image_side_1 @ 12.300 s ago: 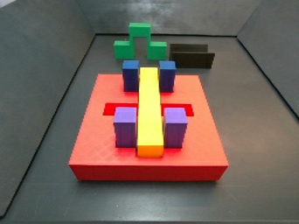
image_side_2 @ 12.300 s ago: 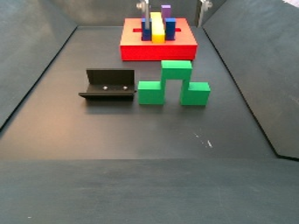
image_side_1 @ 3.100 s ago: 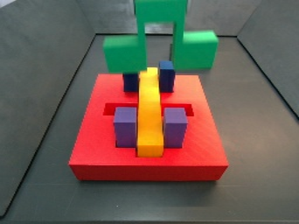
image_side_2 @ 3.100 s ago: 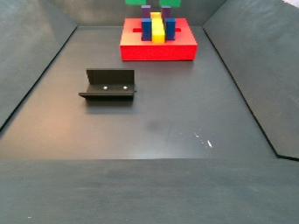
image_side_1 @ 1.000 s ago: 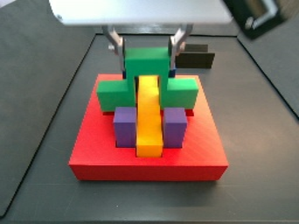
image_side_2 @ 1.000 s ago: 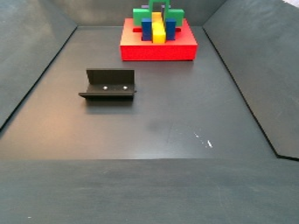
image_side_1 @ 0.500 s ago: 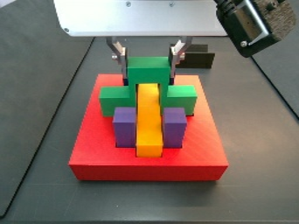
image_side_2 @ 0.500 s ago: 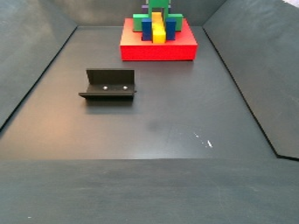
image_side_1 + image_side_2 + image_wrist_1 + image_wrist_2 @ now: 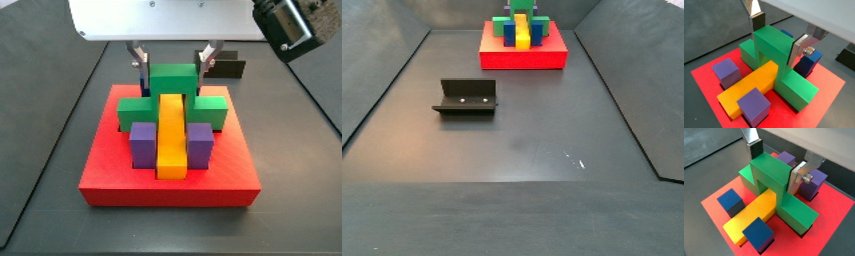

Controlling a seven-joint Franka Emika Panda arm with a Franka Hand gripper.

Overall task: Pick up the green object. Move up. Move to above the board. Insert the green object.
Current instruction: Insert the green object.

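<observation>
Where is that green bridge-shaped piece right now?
The green piece sits on the red board, straddling the yellow bar crosswise. The pincer grips its raised middle, with blue blocks and purple blocks on either side.

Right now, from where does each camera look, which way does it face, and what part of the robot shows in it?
Wrist view: on the arm, looking down at the green object straddling the yellow bar; the gripper clamps its raised centre.
Wrist view: same height, other side; gripper, green object, board.
Side view: close, above the board's near edge; gripper and camera mount show.
Side view: far across the floor, past the fixture; board distant, gripper hardly visible.
All four share the green object and board.
</observation>
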